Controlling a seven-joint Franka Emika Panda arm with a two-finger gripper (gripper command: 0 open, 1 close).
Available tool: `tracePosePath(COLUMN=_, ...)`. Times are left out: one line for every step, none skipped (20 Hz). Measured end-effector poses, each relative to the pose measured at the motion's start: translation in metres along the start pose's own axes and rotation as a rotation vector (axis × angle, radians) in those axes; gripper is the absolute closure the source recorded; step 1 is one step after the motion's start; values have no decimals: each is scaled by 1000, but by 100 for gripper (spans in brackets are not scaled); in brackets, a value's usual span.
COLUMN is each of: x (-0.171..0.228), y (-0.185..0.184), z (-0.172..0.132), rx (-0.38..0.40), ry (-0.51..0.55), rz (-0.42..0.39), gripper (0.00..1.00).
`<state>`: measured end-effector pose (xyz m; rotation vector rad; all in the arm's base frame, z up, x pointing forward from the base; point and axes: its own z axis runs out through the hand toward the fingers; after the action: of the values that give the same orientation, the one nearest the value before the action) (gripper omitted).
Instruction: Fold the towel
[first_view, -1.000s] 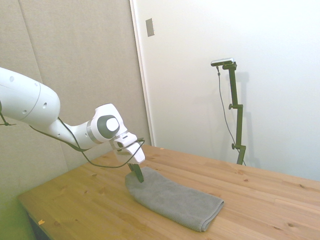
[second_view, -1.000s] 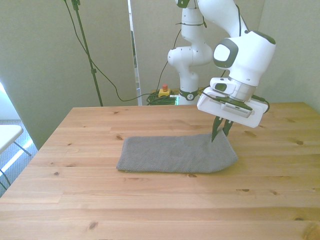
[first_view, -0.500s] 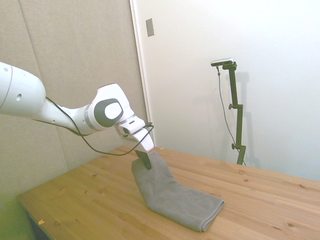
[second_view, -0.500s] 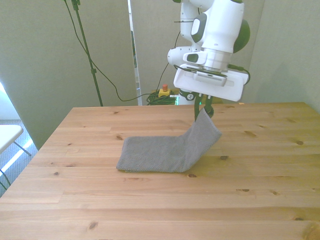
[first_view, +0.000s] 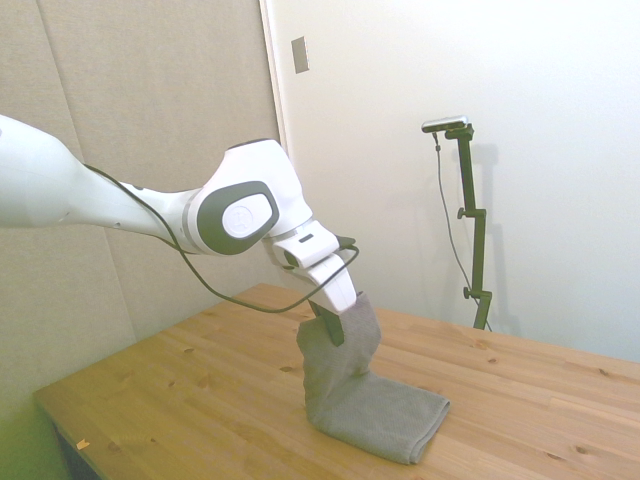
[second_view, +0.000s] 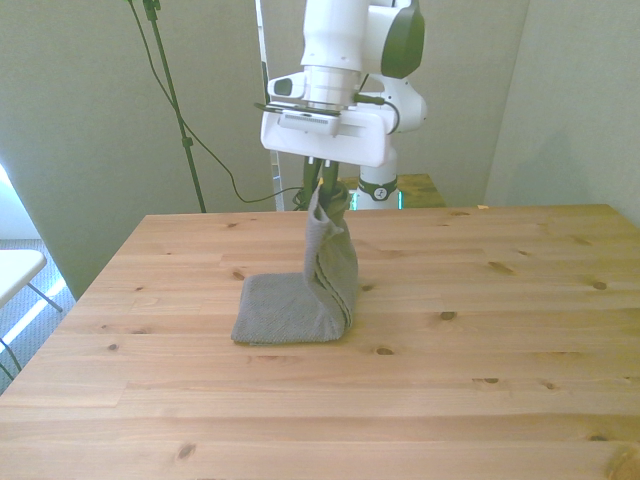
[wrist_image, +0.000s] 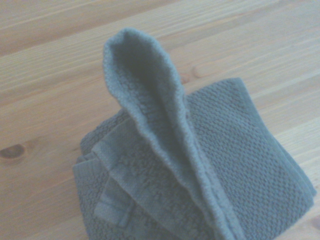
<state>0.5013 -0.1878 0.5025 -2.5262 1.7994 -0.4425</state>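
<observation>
The tool (second_view: 325, 193) was clamped on one end of the grey towel (second_view: 300, 300), holding that end raised nearly upright above the wooden tabletop (second_view: 480, 380). The towel's other part lay flat on the tabletop toward the front view's left.

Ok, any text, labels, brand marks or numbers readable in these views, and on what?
None readable.
The towel is plain grey, with no tag or print showing.
The gripper and the white arm show no legible marking.
The table is bare wood grain.
</observation>
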Motion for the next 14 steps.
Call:
tracePosePath(x=7, y=6, z=1, rx=4, ry=-8, rz=7, gripper=100)
tracePosePath(x=14, y=11, z=1, rx=12, ry=-17, rz=13, gripper=100)
tracePosePath(x=20, y=15, z=2, rx=26, ry=-29, rz=13, gripper=100)
tracePosePath(x=26, y=17, z=4, rx=46, ry=-45, rz=5, gripper=100)
tracePosePath(x=31, y=18, z=7, rx=66, ry=-63, rz=-7, gripper=100)
tracePosePath(x=36, y=18, z=12, rx=83, ry=-82, rz=-23, gripper=100)
tracePosePath(x=41, y=17, z=17, rx=93, ry=-96, rz=-34, gripper=100)
tracePosePath(x=48, y=16, z=22, rx=100, ry=-104, rz=-44, gripper=100)
tracePosePath(x=54, y=16, z=26, rx=105, ry=-110, rz=-49, gripper=100)
tracePosePath(x=61, y=16, z=31, rx=107, ry=-112, rz=-51, gripper=100)
tracePosePath(x=69, y=17, z=35, rx=106, ry=-111, rz=-46, gripper=100)
tracePosePath(x=75, y=19, z=39, rx=106, ry=-114, rz=-41, gripper=0)
tracePosePath(x=81, y=20, z=43, rx=103, ry=-116, rz=-38, gripper=0)
tracePosePath(x=86, y=22, z=48, rx=98, ry=-118, rz=-32, gripper=0)
